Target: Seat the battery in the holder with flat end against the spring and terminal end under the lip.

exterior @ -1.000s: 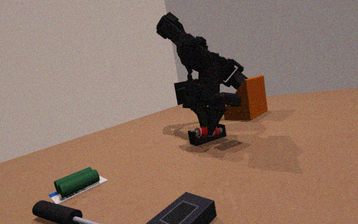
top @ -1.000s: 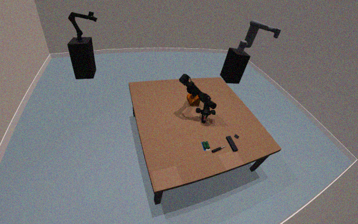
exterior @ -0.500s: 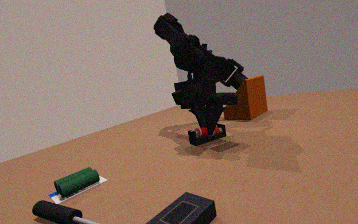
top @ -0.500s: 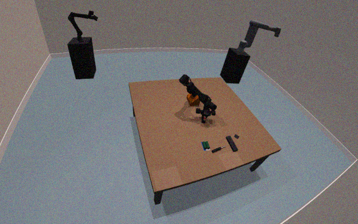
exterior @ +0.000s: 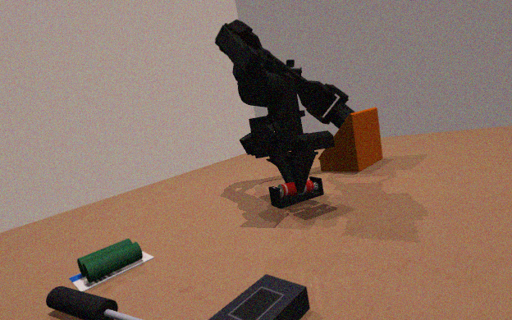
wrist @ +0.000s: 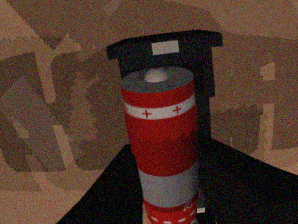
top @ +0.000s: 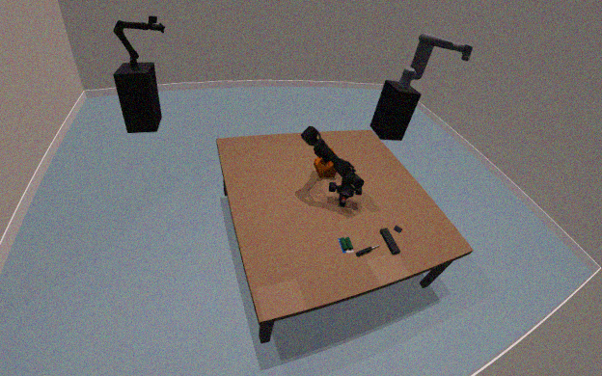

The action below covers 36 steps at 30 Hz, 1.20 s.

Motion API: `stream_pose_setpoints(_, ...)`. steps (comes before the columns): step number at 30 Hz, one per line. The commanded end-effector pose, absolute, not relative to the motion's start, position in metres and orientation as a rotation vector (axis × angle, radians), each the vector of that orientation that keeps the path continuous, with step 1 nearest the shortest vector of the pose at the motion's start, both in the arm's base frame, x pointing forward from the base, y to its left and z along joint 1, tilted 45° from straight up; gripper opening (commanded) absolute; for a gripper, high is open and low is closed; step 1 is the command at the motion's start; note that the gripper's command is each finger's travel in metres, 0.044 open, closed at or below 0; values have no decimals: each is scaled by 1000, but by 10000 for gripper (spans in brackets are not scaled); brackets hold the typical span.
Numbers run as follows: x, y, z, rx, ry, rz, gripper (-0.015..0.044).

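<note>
gripper (exterior: 296,185) pinching the red battery (exterior: 288,189) mid-body, battery lying lengthwise in the black holder (exterior: 288,199) on the desk (exterior: 423,254), nub end toward the holder's far wall in wrist view; cannot tell if fully down

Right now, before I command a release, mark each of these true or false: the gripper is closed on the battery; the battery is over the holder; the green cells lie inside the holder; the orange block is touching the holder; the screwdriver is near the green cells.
1. The gripper is closed on the red battery. True.
2. The battery sits over the black holder. True.
3. The green cells lie inside the holder. False: they rest on a white card, far from it.
4. The orange block touches the holder. False: bare table separates them.
5. The screwdriver lies near the green cells. True.
</note>
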<state>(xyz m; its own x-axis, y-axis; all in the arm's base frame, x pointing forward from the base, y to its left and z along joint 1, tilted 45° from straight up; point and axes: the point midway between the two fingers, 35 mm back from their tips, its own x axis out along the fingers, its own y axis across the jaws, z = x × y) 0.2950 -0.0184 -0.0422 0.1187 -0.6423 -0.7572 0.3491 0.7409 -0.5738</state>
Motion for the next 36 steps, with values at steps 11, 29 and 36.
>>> stream_pose_setpoints(11,288,-24,-45,-233,1383,-762,81)
stream_pose_setpoints(29,293,-26,-43,-219,1390,-750,81)
stream_pose_setpoints(36,301,-28,-41,-219,1384,-748,81)
